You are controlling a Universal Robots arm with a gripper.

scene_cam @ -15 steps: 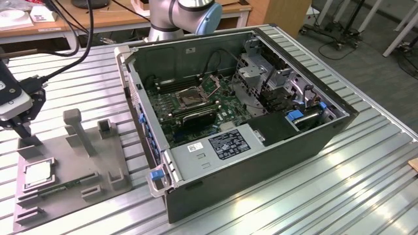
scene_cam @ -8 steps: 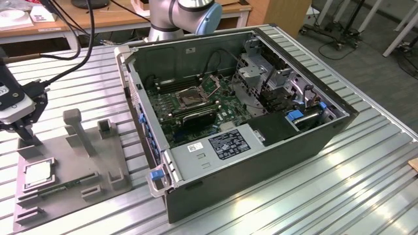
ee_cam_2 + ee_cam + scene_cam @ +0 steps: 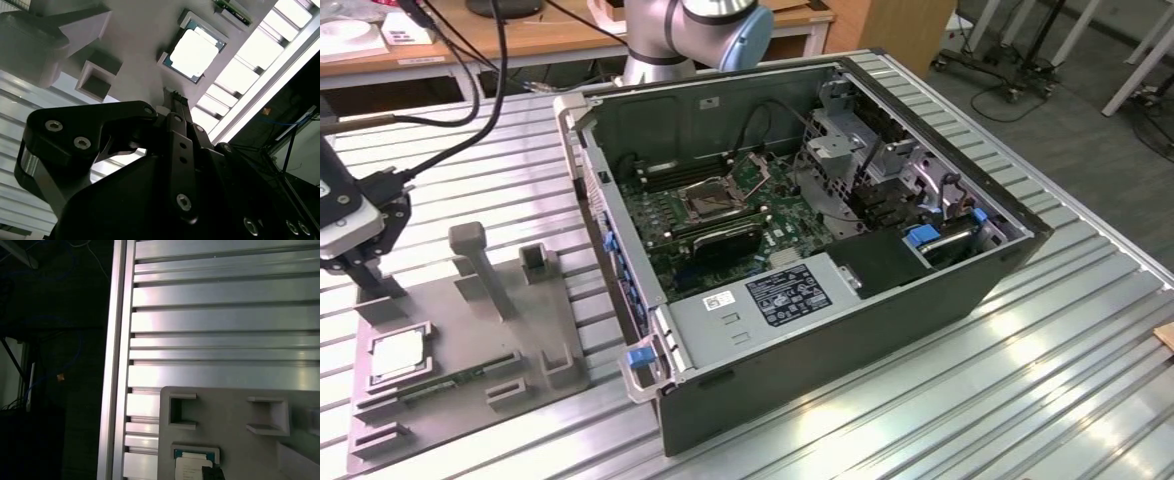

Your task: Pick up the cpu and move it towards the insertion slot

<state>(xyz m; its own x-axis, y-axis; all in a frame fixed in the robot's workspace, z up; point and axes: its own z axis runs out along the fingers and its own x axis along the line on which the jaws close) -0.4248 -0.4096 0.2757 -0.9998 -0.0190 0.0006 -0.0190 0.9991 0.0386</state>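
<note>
Evidently early: cpu not yet lifted

Nearest, on the exterior view's left, the grey tray [image 3: 434,315] sits on the slatted metal table [image 3: 961,400]. The cpu [image 3: 398,355] lies flat in the tray's square recess, with a green memory stick [image 3: 447,385] just beside it. At the tray's far-left corner hangs the gripper [image 3: 367,275], near the cpu but apart from it. It has no hold of the chip. Whether the jaws stand open or closed, I cannot tell. Farther off, to the right, stands the open computer case [image 3: 854,330]. The insertion slot [image 3: 714,197] sits on its green motherboard [image 3: 781,215], well apart from the cpu.

Judgement: neither the pick nor the carry is done; this is approach stage.

Views: the exterior view takes in tray, gripper and slot together. The second wrist view brings the cpu [image 3: 194,52] close, its bright top framed by the recess, just beyond the gripper's dark tip. The first wrist view adds the table's edge and the tray's border.
</note>
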